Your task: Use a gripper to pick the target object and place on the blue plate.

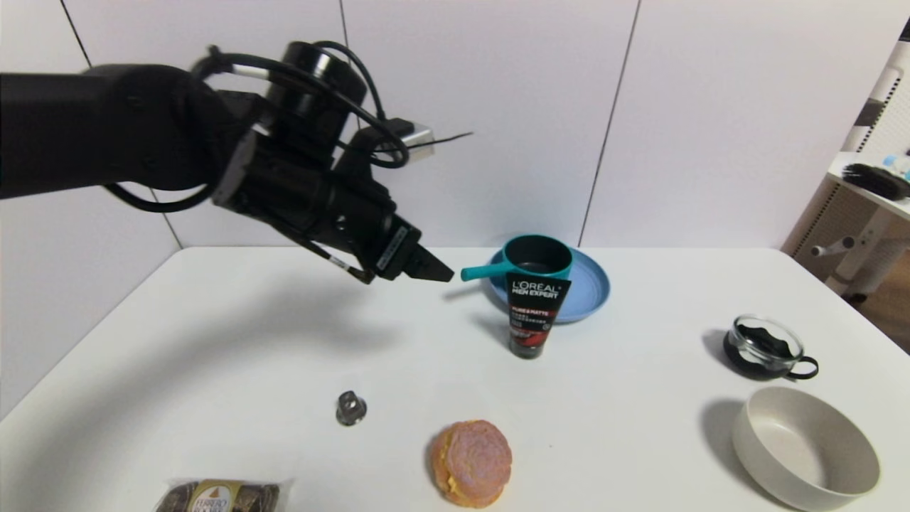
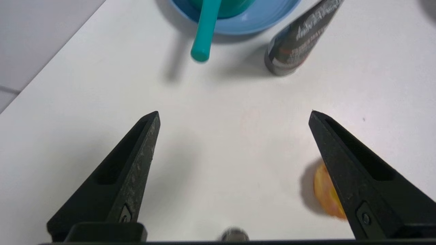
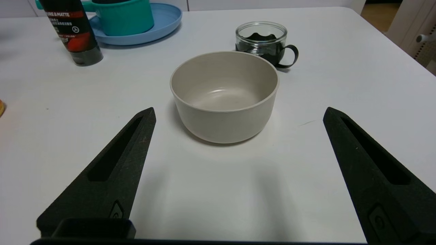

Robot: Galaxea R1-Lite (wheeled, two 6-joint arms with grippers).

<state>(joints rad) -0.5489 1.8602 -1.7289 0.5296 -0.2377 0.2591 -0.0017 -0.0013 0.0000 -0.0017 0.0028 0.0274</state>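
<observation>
**Teal saucepan sits on the blue plate; left gripper hangs empty beside its handle**

Nearest the robot on the white table (image 1: 213, 334) lie one wrapped pack of chocolates (image 1: 220, 496), one round pink-and-yellow pastry (image 1: 472, 462), one small metal cap (image 1: 350, 408) and one beige bowl (image 1: 805, 446). Farther out stands one glass cup (image 1: 768, 348) with a black handle, and one black tube (image 1: 533, 313) stands upright on its cap. Behind the tube, touching it in the head view, is the single blue plate (image 1: 586, 288), with the one teal saucepan (image 1: 534, 259) sitting on it. The pan is upright, its dark inside showing, and its short straight handle reaches out past the plate's rim toward the robot's left.

The left gripper (image 1: 430, 269) hovers above the table just to the left of that handle's tip, apart from it, near it in the head view. Its fingers (image 2: 136, 163) are spread wide with nothing between them; in the left wrist view the handle end lies ahead of them, beyond the gap. The left arm comes in from the left edge, raised above the table, its wrist sloping downward so the tips aim toward the pan.

The right gripper (image 3: 238, 114) is low over the near right of the table, fingers spread wide and empty, with the beige bowl just ahead and the glass cup beyond it.
</observation>
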